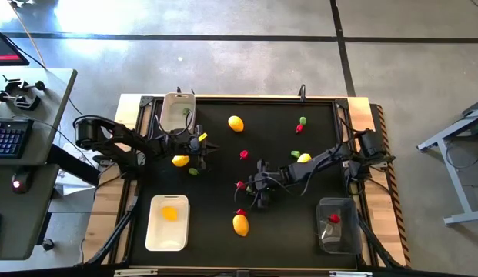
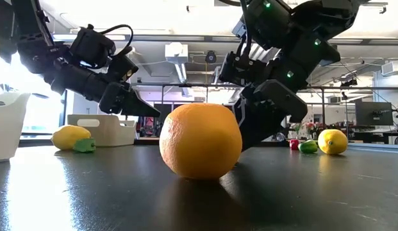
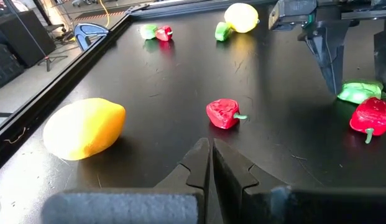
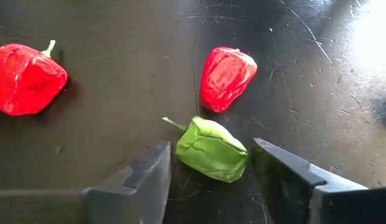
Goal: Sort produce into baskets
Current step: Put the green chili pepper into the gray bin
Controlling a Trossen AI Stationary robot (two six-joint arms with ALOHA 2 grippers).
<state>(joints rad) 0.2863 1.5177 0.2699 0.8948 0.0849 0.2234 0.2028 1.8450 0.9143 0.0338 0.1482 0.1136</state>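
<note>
Evidently the green pepper (image 4: pixel 211 149) is the piece being gone after: in the right wrist view it lies on the dark bench (image 4: pixel 118 37) directly between the two spread fingers of the right hand (image 4: pixel 211 171), not yet touched by either. It is a small, faceted, glossy toy pepper with a short stem, lying on its side. Just above it in that frame sits a red pepper (image 4: pixel 225 78), close but apart, and a second red piece (image 4: pixel 26 78) lies at the left edge.

From above, the right hand (image 1: pixel 261 187) hangs low at the centre of the frame, so the open grip looks like a straddle set up for closing on the green piece without catching its red neighbours; that is my reading, not something shown.

The left hand (image 3: pixel 209 165) is clenched on nothing, its fingertips pressed together, pointing across the bench toward a red pepper (image 3: pixel 223 114) and a lemon (image 3: pixel 84 127) at the left of that frame. It waits at centre left of the high view (image 1: pixel 198 146).

Three baskets stand at the edges in the high view: a white tray (image 1: pixel 167 238) at lower left holding one yellow-orange piece, a beige tub (image 1: pixel 177 104) at upper left, and a clear bin (image 1: pixel 336 233) at lower right with a red piece inside.
</note>
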